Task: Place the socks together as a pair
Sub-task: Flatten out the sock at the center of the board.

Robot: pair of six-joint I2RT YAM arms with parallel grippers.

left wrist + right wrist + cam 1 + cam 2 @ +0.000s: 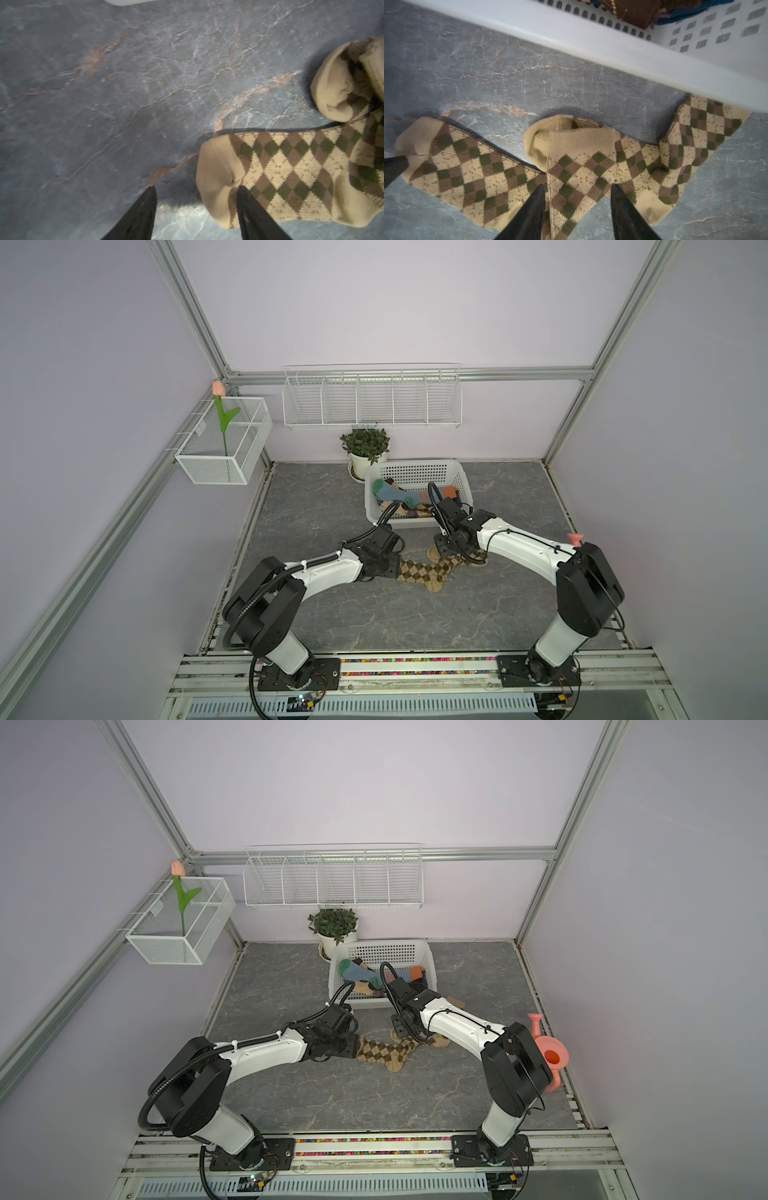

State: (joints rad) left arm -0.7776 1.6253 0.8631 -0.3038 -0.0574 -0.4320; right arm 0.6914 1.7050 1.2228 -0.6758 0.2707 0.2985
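In both top views the right arm covers much of one of the two tan argyle knit socks (424, 572). They lie overlapping on the grey marbled desk (374, 614), just before the white perforated plastic basket (415, 472). The left pincer (196, 186) sits low and spread wide, one finger (249, 212) on a sock toe, holding nothing. The right pincer (577, 185) gapes astride the folded sock. Bare desk spreads away from the basket.

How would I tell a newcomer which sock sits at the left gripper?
Find the white basket at the back of the grey table. In front of it two tan argyle socks overlap; the left sock lies flat, plain toe at the left gripper, while its twin is folded over.
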